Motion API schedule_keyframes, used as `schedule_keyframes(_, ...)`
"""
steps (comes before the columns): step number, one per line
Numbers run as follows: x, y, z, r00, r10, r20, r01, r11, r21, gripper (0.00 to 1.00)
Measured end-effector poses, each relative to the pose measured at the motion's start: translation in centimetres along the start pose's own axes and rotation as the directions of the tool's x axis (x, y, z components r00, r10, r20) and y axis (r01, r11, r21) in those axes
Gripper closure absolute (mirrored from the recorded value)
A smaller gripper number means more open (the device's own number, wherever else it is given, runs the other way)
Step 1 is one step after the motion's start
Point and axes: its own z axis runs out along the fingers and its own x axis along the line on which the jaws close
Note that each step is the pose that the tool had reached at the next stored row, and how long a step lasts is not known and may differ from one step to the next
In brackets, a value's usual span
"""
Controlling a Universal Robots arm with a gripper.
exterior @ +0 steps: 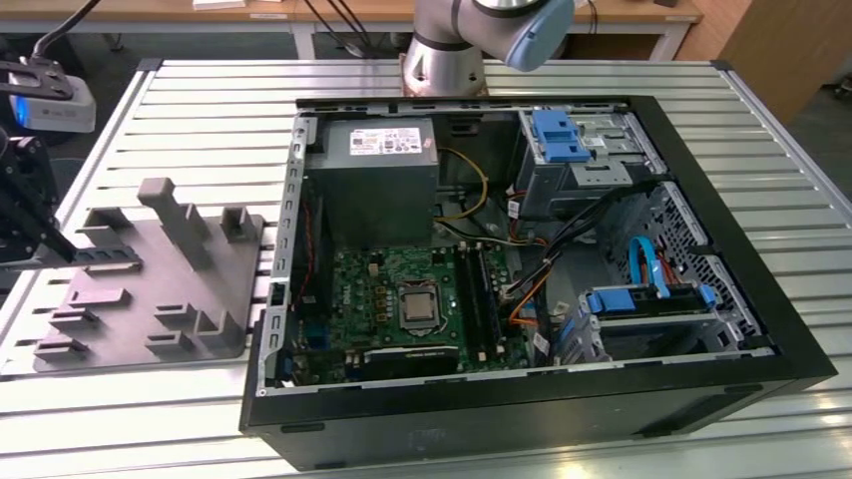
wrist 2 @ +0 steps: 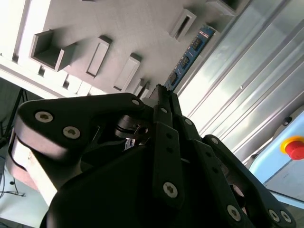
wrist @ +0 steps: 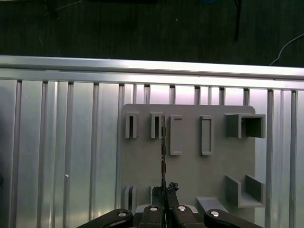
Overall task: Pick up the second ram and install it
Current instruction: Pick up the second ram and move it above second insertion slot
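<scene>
I am looking down on a slatted metal tabletop [exterior: 772,259] with an open computer case [exterior: 533,404] lying on its side. The green motherboard [exterior: 386,289] faces up inside it. A gray moulded tray [exterior: 147,289] with slots and upright posts sits just beside the case, on the exterior view's left. The base of the robot arm [exterior: 446,55] stands behind the case.

The end effector [wrist 2: 159,94] is over the tray, at the far edge of the exterior view's left. In the second wrist view its two dark fingers [wrist 2: 164,107] come together to a narrow tip, and the memory stick [wrist 2: 190,53] runs straight out from that tip. As far as I can see, the fingers are closed on one end of the stick. The stick's face is blue with a row of dark chips.

In the first wrist view I see the same stick edge-on, as a thin dark line [wrist: 163,156]. It stretches from the fingertips across the gray tray, toward a row of narrow slots [wrist: 156,126] at the tray's far side. I cannot tell whether the stick touches the tray or hangs just above it. It is well apart from the case and the motherboard.

A red button [wrist 2: 295,147] on a pale box shows beyond the tabletop in the second wrist view.
</scene>
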Motion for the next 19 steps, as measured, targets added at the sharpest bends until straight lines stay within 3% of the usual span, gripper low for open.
schedule_keyframes(19,-0.09,0.02,-2.47,1.0000,0.000,-0.0001,0.000,1.0000,0.0000,0.86)
